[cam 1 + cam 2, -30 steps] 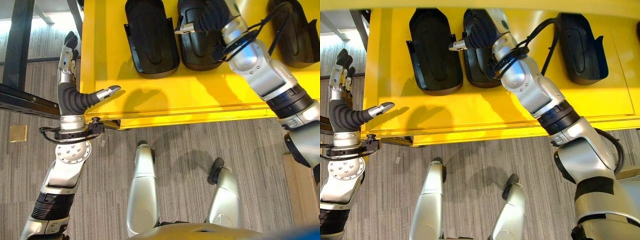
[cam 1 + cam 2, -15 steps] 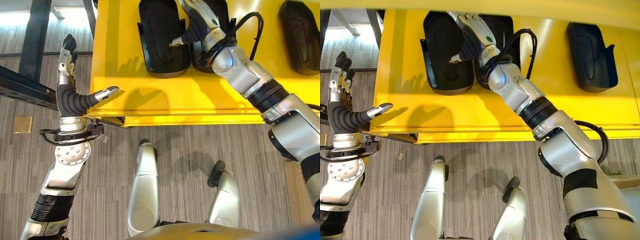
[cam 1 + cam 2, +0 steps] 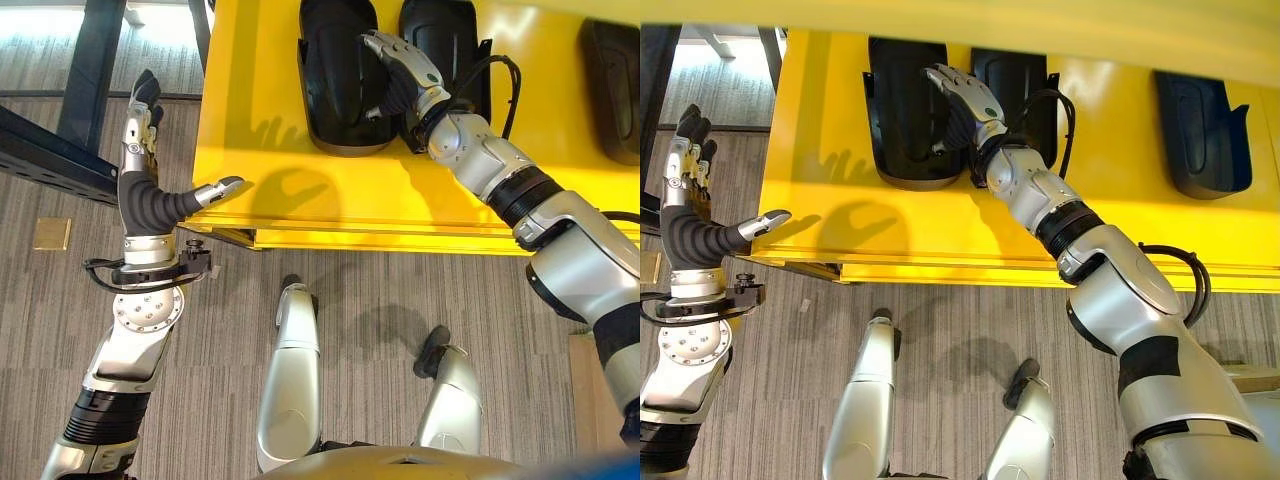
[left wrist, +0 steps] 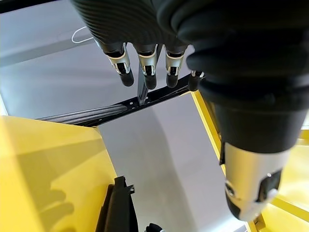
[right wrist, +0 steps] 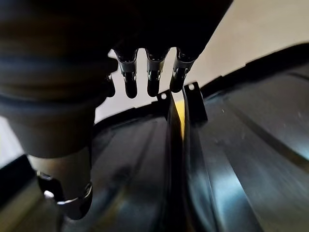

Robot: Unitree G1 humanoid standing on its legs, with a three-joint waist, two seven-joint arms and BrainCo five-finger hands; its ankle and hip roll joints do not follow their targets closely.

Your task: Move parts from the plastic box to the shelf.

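Three black moulded parts lie on the yellow shelf (image 3: 400, 200): a left one (image 3: 330, 60), a middle one (image 3: 445, 30) and a right one (image 3: 615, 80). My right hand (image 3: 400, 75) hovers over the narrow gap between the left and middle parts, fingers straight and holding nothing. The right wrist view shows its fingers (image 5: 149, 72) above both parts (image 5: 130, 179) (image 5: 241, 159), with a yellow strip between them. My left hand (image 3: 140, 190) stands upright at the shelf's left edge, open, thumb reaching over the corner. Its fingers (image 4: 145, 63) are straight and hold nothing.
A dark metal frame bar (image 3: 60, 160) runs across the floor left of the shelf. A small brass floor plate (image 3: 52, 233) sits in the grey carpet. A wooden edge (image 3: 600, 380) shows at the far right.
The camera has shifted. My right hand has moved left, from above the middle part to over the gap between the left and middle parts. The left hand has stayed put.
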